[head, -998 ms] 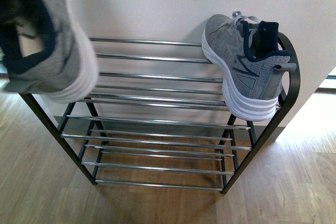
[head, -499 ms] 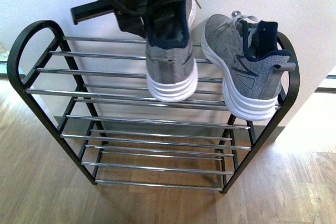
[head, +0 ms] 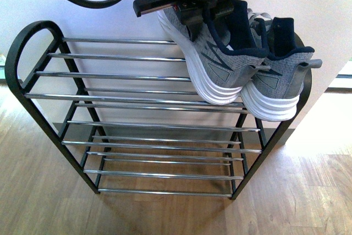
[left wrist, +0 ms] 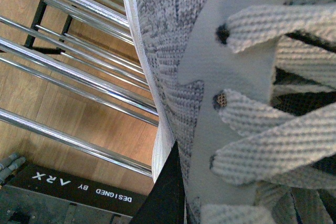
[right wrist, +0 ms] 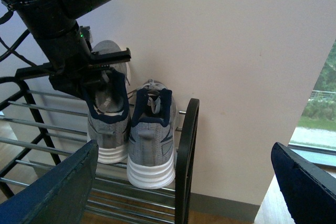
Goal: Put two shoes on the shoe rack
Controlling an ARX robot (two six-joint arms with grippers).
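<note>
The left claw point(head: 206, 15) is clamped on the navy padded collar of the held shoe point(head: 214, 64), a grey knit trainer with a thick white sole. 1 finger sits inside the heel opening and the other outside. The shoe hangs directly below the claw, toe towards the wall, over the top tier of the shoe rack point(head: 36, 24). Its sole is level with the chrome bars, but I cannot tell whether its weight is on them yet.

Just beside the claw, on its inner side, the parked shoe point(head: 280, 81) rests on the same tier against the rack's end loop. The 2 uppers are nearly touching.

The right claw point(right wrist: 185, 150) hangs well apart from the rack, fingers spread wide and empty.

The trainer looks light. Its knit upper is soft and will fold under a pinch, while the foam sole is firm. The stiffened heel collar is probably the best hold. The round bars are slick, so the sole should span at least 2 of them before the claw lets go.
</note>
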